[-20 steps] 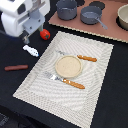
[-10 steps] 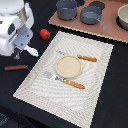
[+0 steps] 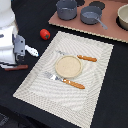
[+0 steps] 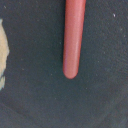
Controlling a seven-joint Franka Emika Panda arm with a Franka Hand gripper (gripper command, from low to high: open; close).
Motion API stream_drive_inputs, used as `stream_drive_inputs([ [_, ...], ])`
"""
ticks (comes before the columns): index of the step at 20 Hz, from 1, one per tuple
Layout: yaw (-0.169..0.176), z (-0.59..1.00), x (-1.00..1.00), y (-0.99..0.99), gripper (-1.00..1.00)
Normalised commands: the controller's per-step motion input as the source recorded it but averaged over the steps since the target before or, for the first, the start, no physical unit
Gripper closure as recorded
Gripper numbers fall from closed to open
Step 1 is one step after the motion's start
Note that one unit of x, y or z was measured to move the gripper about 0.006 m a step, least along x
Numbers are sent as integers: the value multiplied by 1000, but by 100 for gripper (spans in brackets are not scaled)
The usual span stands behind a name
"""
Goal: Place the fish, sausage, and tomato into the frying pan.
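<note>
End effector (image 3: 15, 57) over sausage (image 4: 73, 35), grip state can't tell; frying pan (image 3: 91, 14) well apart, empty; tomato (image 3: 45, 34) on tabletop (image 3: 107, 95).

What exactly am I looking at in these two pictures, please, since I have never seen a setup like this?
This is one robot arm, the white machine at the exterior view's left, seen by a camera off the arm. The other picture comes from a camera on its wrist, looking down at a reddish sausage on the black table.

Also on the table are a red tomato, a small white fish and a striped placemat with a tan plate, fork and knife. At the back a board carries a pot and a grey frying pan.

The gripper itself is not clearly visible; nothing appears held.
</note>
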Motion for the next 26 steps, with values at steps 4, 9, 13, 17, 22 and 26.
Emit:
stream_drive_inputs([
  [4,48,-414,0,-3,-100],
  [9,32,-437,-17,-69,-100],
  [13,31,-419,-91,-158,-100],
  [17,33,-373,-106,-152,-100],
  [22,40,-229,-32,-62,100],
  [26,46,-214,-7,-8,100],
])
